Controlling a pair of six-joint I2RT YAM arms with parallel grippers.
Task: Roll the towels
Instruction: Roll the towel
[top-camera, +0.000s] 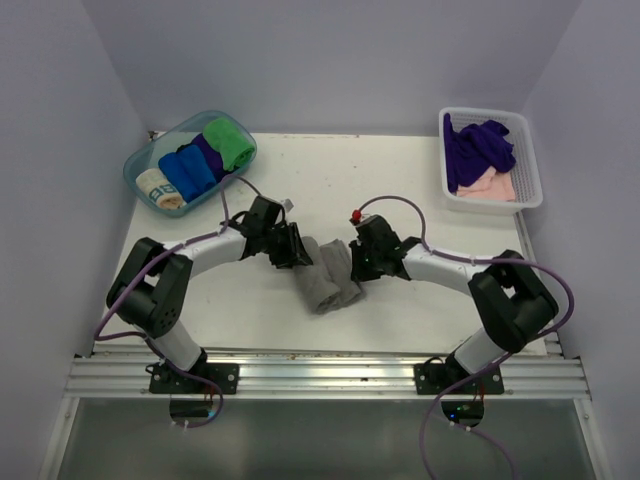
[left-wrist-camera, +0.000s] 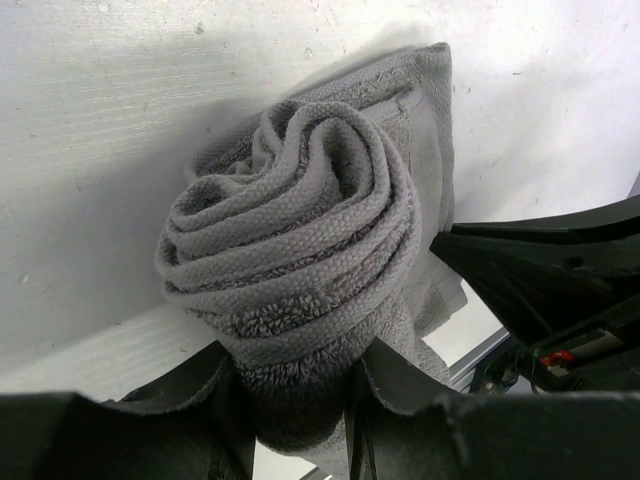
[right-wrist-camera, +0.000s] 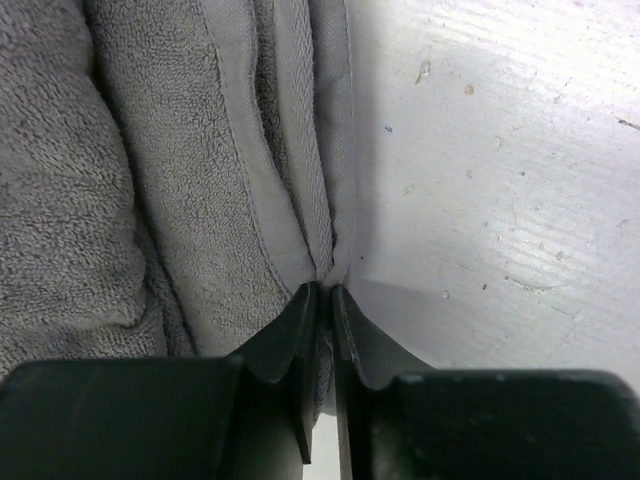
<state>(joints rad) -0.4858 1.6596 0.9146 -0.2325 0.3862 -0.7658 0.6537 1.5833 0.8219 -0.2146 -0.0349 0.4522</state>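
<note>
Grey towel, place: the grey towel is lying near the middle of the tabletop, a little toward the near edge, between the two grippers.
Grey towel, shape: seen from the left wrist it is showing a loose spiral of layers, with a flat flap trailing behind it on the tabletop.
Left gripper: the left gripper is holding the end of the roll, its jaws standing partly apart with the bundle squeezed between them.
Right gripper: the right gripper is pinching the towel's hemmed edge, its jaws drawn almost together on the thin fabric.
Handling: the terry is looking light, soft and limp, so the roll is likely to slacken or unwind if either hold loosens; it is not fragile, and the looped pile should be giving the pads good friction.
Where to take hold: the stitched hem is looking like the firmest line to pinch; the roll is best clasped across its full thickness, so that no layer is slipping free.
Waiting towels: a dark purple towel and a pale pink towel are lying crumpled in the white basket at the far right corner.
Far left corner: a clear blue bin is holding rolled cloths, a green one and a blue one among them.
Writing: no brand, label or lettering is showing in any view.
</note>
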